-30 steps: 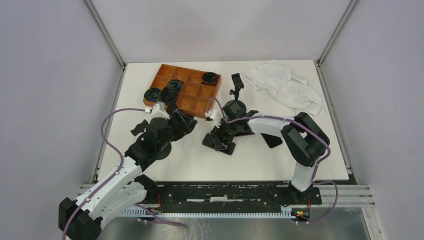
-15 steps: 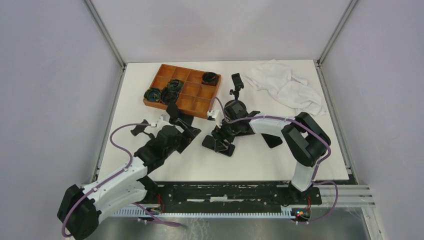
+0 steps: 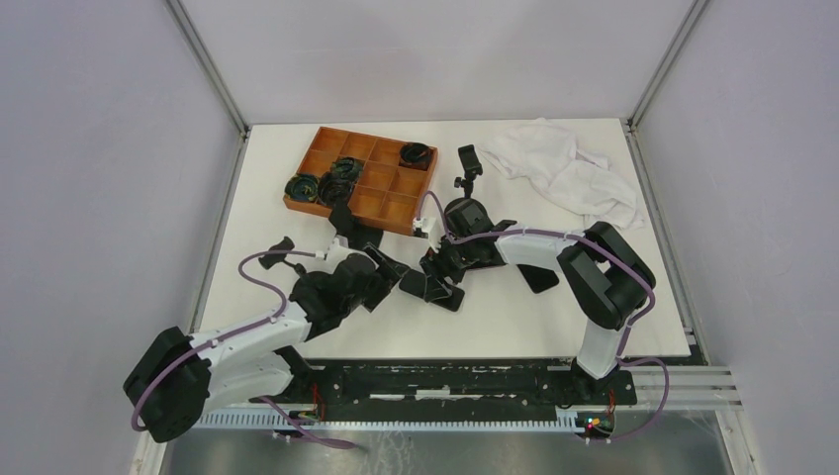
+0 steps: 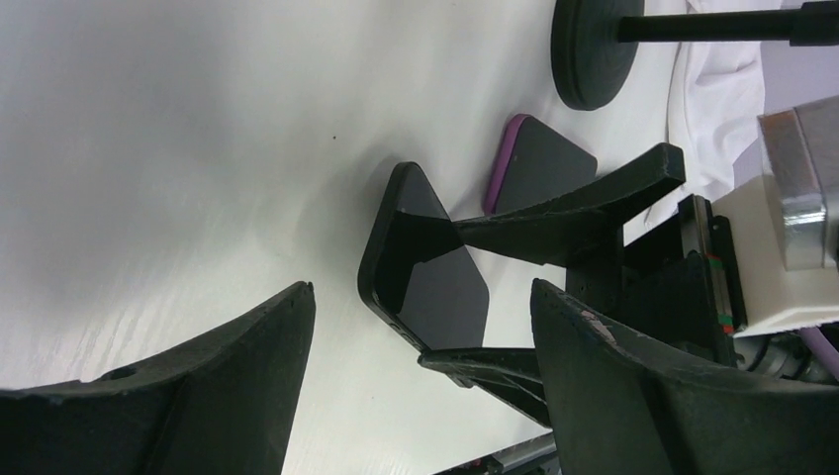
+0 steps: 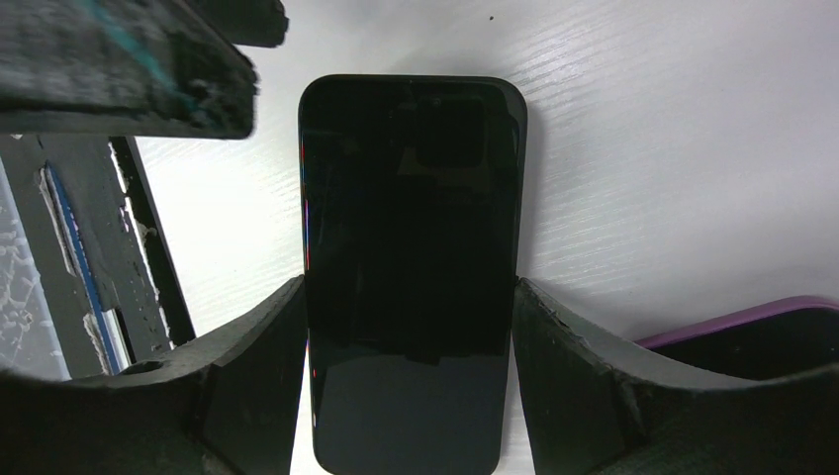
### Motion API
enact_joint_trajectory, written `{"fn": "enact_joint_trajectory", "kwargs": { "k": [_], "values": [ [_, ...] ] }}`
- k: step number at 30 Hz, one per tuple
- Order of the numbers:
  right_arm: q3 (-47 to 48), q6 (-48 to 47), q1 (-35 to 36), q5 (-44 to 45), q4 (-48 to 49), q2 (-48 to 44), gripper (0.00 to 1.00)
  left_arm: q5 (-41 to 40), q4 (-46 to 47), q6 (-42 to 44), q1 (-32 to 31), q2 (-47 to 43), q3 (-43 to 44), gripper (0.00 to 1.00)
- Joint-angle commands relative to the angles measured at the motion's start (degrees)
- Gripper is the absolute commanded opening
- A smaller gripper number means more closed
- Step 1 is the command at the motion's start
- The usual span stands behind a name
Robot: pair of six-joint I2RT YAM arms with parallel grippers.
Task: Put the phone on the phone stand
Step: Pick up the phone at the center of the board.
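A black phone (image 5: 411, 267) is held tilted just above the white table; it also shows in the top view (image 3: 428, 287) and the left wrist view (image 4: 427, 277). My right gripper (image 5: 408, 287) is shut on it, one finger against each long edge; it shows in the top view too (image 3: 440, 272). My left gripper (image 4: 423, 289) is open and empty, just left of the phone and pointing at it (image 3: 388, 269). The black phone stand (image 3: 470, 161) stands upright behind the right arm; its round base (image 4: 592, 49) shows in the left wrist view.
A second phone in a purple case (image 3: 539, 277) lies right of the black one (image 4: 539, 163). An orange compartment tray (image 3: 388, 201) with black coils sits at the back left. A crumpled white cloth (image 3: 569, 168) lies at the back right.
My left arm has swung right and toward the near edge, bringing its open gripper close to the black phone. The right gripper has stayed around the phone.
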Motion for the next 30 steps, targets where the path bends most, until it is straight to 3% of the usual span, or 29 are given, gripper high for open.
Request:
{"fn": "enact_joint_trajectory", "kwargs": {
  "k": [1, 20, 25, 30],
  "values": [
    [-0.3, 1.5, -0.4, -3.4, 2.6, -2.7, 0.33, -1.5, 5.7, -4.8, -0.6, 2.2, -1.4, 0.85],
    [-1.4, 4.2, -0.7, -8.5, 4.7, -2.9, 0.33, 4.6, 18.3, -10.8, -0.9, 10.3, -3.3, 0.72],
    [-1.6, 4.8, -0.7, -9.6, 5.3, -3.0, 0.33, 5.5, 19.9, -11.2, -1.0, 11.4, -3.5, 0.49],
    [-1.6, 5.1, -0.8, -10.0, 5.3, -3.0, 0.33, 5.8, 20.2, -10.9, -1.0, 11.7, -3.1, 0.32]
  ]
}}
